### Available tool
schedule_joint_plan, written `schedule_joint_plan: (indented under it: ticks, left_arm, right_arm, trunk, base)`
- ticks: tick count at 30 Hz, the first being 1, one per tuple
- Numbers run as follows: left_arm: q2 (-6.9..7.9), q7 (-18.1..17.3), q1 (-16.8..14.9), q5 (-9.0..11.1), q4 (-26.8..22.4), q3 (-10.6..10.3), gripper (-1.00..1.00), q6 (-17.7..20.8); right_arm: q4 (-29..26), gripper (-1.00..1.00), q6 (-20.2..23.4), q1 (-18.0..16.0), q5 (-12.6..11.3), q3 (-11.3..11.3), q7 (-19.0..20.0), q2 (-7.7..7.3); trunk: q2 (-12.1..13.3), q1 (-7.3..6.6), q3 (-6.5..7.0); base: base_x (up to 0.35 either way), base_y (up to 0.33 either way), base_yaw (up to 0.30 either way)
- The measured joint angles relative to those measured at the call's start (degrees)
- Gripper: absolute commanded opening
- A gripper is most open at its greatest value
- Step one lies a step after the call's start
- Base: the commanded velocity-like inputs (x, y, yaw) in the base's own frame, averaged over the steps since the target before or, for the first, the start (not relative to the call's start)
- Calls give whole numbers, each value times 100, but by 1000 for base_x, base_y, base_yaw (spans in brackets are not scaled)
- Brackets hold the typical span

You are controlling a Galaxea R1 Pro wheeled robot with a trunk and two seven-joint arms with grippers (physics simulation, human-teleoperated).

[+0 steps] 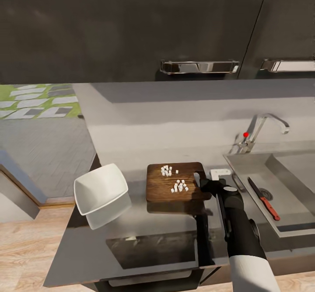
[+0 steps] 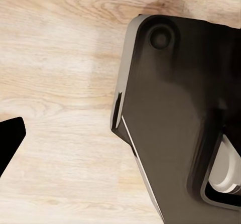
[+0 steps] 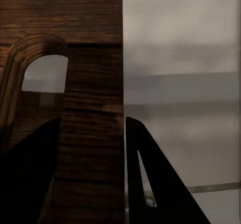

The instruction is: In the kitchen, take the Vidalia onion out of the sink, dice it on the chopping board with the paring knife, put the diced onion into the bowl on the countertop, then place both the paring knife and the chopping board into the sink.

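- Far left on the countertop (image 1: 175,226) sits the white bowl (image 1: 99,190), upright on its base and, from the look of it, with nothing in it yet. It stands well apart from the board, so the pieces have some way to travel.
- Next along, the chopping board (image 1: 173,182) is held level above the countertop with the diced onion (image 1: 174,179) on top in two small heaps of white cubes. Cutting looks finished; I'd judge the transfer to the bowl is the job in hand.
- At the board's right end, the right gripper (image 1: 202,182) reaches in low. The right wrist view puts one finger (image 3: 30,179) in front of the wood beside the slot handle and the other just off the board's outer edge (image 3: 150,179), so the end strip sits between them. They are closed on the strip, gripping it. The grip there allows lifting or tilting the whole board.
- Right again, the sink (image 1: 245,161) already holds the paring knife (image 1: 264,198), lying near the drain, below the tap (image 1: 262,128).
- The left gripper: the left wrist view gives one dark fingertip (image 2: 10,138) over wooden floor beside the robot's base, so I cannot tell how wide it stands.
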Motion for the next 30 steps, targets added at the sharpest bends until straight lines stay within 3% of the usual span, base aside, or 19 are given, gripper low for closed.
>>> schedule_joint_plan:
  ticks: [30]
  left_arm:
    - [-2, 0, 0, 0, 8, 0, 100, 0]
  right_arm:
    - [-14, -100, 3, 0, 3, 6, -4, 0]
  trunk:
    - [0, 0, 270]
  base:
    - [0, 0, 0]
